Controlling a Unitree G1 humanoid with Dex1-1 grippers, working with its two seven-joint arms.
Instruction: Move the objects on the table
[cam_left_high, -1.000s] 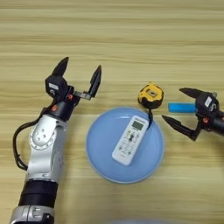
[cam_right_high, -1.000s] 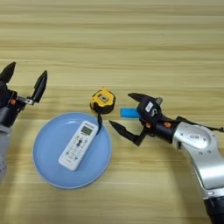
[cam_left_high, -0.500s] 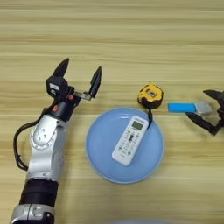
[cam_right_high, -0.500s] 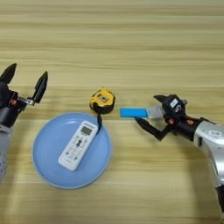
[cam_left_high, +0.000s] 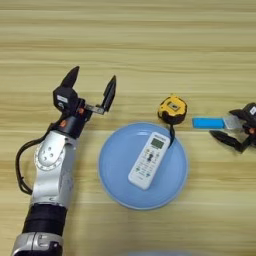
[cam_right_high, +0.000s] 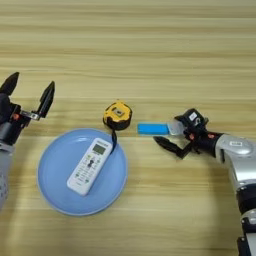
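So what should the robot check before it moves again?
1. Right gripper jaws open beside the grey end of the blue bar: ok.
2. Blue bar flat on the table, apart from the tape measure: ok.
3. Remote fully on the blue plate: ok.
4. Tape measure's strap drapes onto the plate rim; could drag if either moves: not ok.
5. Left gripper open, up beside the plate, holding nothing: ok.
6. Whether the right gripper touches the bar: cannot tell.
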